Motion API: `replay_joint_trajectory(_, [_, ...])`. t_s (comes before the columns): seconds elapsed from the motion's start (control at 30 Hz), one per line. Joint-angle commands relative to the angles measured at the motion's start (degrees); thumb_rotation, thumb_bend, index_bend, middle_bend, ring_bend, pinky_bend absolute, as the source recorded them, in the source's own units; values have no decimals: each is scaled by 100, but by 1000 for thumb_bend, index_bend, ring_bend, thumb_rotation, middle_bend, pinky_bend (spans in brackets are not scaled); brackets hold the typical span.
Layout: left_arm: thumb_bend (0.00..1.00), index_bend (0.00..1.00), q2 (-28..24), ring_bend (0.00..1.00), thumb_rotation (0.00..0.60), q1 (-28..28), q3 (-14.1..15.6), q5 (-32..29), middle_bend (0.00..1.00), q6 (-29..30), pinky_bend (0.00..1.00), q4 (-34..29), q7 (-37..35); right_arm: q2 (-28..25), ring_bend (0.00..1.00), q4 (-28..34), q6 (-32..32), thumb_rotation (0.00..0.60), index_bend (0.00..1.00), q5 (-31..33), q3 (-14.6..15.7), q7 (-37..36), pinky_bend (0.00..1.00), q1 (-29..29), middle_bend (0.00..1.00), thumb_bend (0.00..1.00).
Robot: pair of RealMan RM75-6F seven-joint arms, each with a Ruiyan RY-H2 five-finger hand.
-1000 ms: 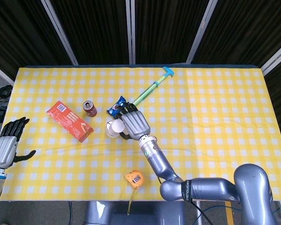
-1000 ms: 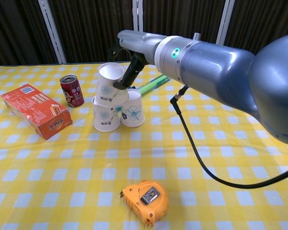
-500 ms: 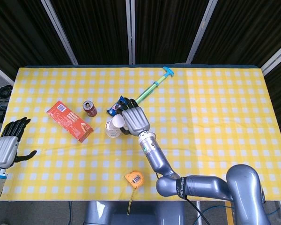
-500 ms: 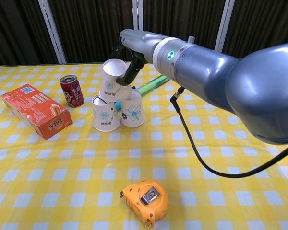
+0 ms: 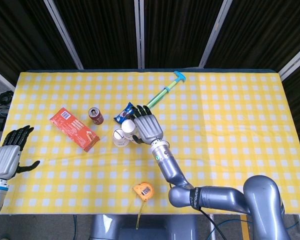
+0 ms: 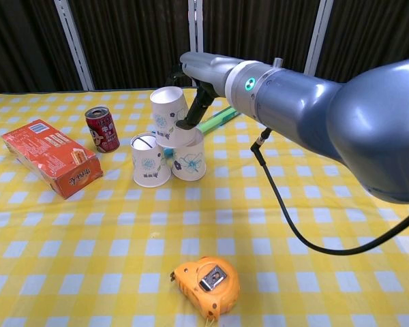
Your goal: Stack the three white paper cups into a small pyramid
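The right hand (image 6: 194,102) is holding the top paper cup (image 6: 170,116), tilted, over two bottom cups (image 6: 150,160). The left hand (image 5: 10,152) is resting open.

we see both views evenly and brightly lit from above, with only faint soft shadows under things on the yellow checked tablecloth (image 6: 313,272). the dark curtain (image 5: 180,30) behind stays nearly black. a pale sheen runs along the right arm (image 6: 341,116), which looms large and slightly soft. nothing is smeared by motion.
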State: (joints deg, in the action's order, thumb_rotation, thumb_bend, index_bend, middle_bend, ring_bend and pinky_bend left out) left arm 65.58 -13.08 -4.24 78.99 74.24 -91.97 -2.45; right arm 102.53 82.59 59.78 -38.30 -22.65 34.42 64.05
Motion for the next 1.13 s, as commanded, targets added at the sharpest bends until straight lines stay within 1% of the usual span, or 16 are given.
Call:
replay_joint_trajectory(0.03, [212,0,1,0,600,5,2,4,0,13,0,-12,8,-72,0,172,67,600,193,78,-14,90,46,-6,12,174])
replay_joint_trajectory(0.13, [212,0,1,0,600,10,-1,3,0,27,0,-10,21,-164,0,343,116,600,137,119,-18,153,36,-25,0,167])
replay_joint_trajectory(0.3, [212,0,10,0,600,7,-6,-14,0,19,0,11,40,-423,0,725,370,600,135,-6,29,282,36,-131,0,167])
replay_joint_trajectory(0.4, [211,0,20,0,600,10,-21,-34,0,33,0,23,54,-744,0,1147,645,600,135,-219,119,337,29,-323,0,166])
replay_joint_trajectory(0.47, [211,0,28,0,600,15,-28,-54,0,42,0,31,72,-1060,0,1520,889,600,134,-459,253,324,21,-558,0,166])
replay_joint_trajectory(0.53, [211,0,34,0,600,22,-39,-74,0,56,0,40,89,-1369,0,1856,1115,600,130,-739,435,255,7,-826,0,167])
replay_joint_trajectory(0.6, [211,0,45,0,600,34,-47,-88,0,85,0,46,116,-1816,0,2260,1362,600,116,-1219,757,46,0,-1235,0,167])
replay_joint_trajectory(0.63, [211,0,48,0,600,36,-47,-89,0,89,0,47,122,-1880,0,2306,1396,600,106,-1297,806,5,0,-1296,0,166])
replay_joint_trajectory(0.67, [208,0,57,0,600,38,-45,-83,0,99,0,51,144,-2069,0,2398,1555,600,82,-1483,970,-87,0,-1508,0,162])
replay_joint_trajectory(0.73, [203,0,80,0,600,41,-16,-37,0,112,0,50,199,-2560,0,2595,1764,600,50,-1963,1426,-426,0,-2003,0,156])
replay_joint_trajectory(0.8, [199,0,79,0,600,47,25,36,0,128,0,30,240,-2926,0,2610,1926,600,36,-2251,1743,-795,0,-2405,0,153])
replay_joint_trajectory(0.9, [197,0,91,0,600,80,77,138,0,209,0,13,340,-3319,0,2332,2214,600,30,-2865,2167,-1546,0,-2992,0,150])
replay_joint_trajectory(1.03, [194,0,145,0,600,138,149,272,0,336,0,27,483,-3502,0,1651,2637,600,27,-3522,2644,-2404,0,-3700,0,148])
replay_joint_trajectory(1.13, [194,0,176,0,600,175,216,365,0,386,0,39,545,-3480,0,1079,2890,600,17,-3812,2899,-2937,0,-4169,0,147])
